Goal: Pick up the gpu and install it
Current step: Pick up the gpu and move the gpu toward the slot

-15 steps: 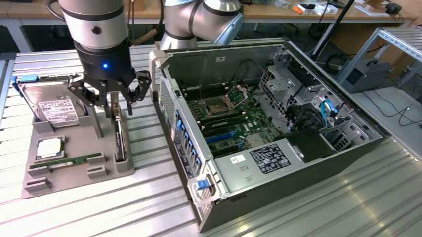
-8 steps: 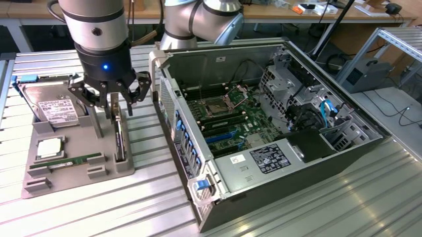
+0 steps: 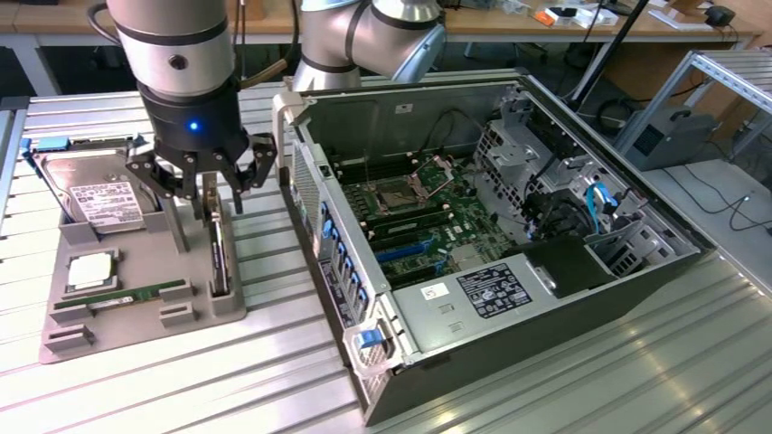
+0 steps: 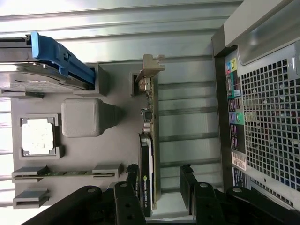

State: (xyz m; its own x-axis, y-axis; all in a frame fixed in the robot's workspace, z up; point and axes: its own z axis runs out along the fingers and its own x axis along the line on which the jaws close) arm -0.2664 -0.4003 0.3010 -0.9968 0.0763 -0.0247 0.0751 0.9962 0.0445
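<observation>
The gpu stands on its thin edge in the gray holder, right under the gripper & between its part-open fingers, nearer one. Best: centre it 1st, pinch flat sides, no tilt.

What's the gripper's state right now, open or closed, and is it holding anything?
Gripper: open, holding nothing; its jaws stand either side of the gpu, which sits on edge in the grey holder.

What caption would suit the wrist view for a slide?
Open gripper straddling the gpu, which stands on edge in its grey holder beside the computer case.
</observation>
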